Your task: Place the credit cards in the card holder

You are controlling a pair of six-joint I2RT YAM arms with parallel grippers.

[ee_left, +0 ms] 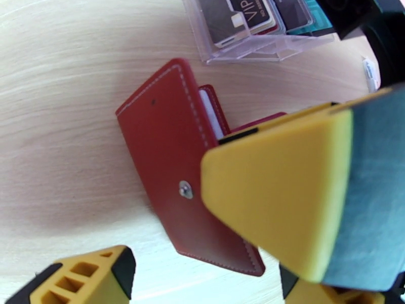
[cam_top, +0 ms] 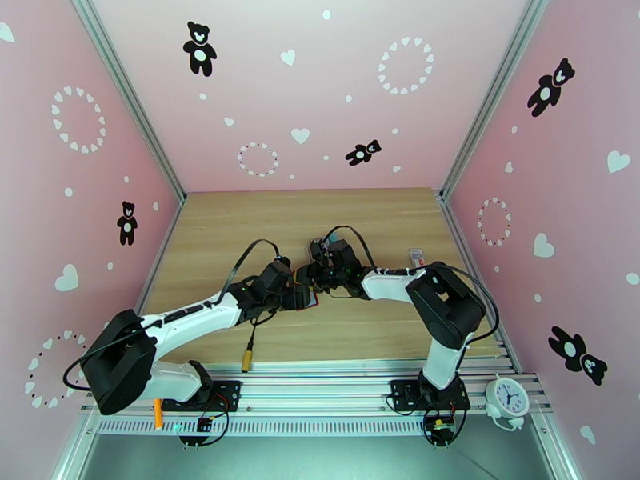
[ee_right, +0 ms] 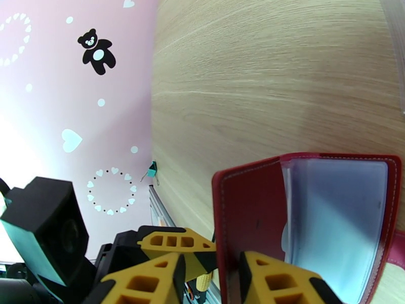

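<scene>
The card holder [ee_left: 167, 163] is seen from the left wrist lying on the table [ee_left: 66, 97], just beside a clear rack [ee_left: 253, 46]. Its dark red cover is turned up, with the snap stud showing. Its right part is hidden behind the near yellow finger [ee_left: 278, 198] of the right claw [ee_left: 157, 219]. A pale edge is seen inside the fold, but whether it is a card or a sleeve cannot be told. The left claw is released, with its jaws set wide apart above the card holder. Both its fingers are cut off at the lower edge.

The credit cards [ee_left: 243, 16] are stood in the rack, cropped by the top edge. One is marked VIP, and the rest are too blurred to read.

From the right wrist, one leaf of the card holder [ee_right: 248, 224] is seen standing up, with clear sleeves [ee_right: 334, 214] opened beside it. The leaf's lower edge is clenched in the right claw [ee_right: 212, 272], though the contact itself is cut off by the frame.

From above, both claws [cam_top: 296, 296] [cam_top: 316, 278] are seen meeting at mid-table, and the card holder [cam_top: 308, 302] is largely covered by them.
</scene>
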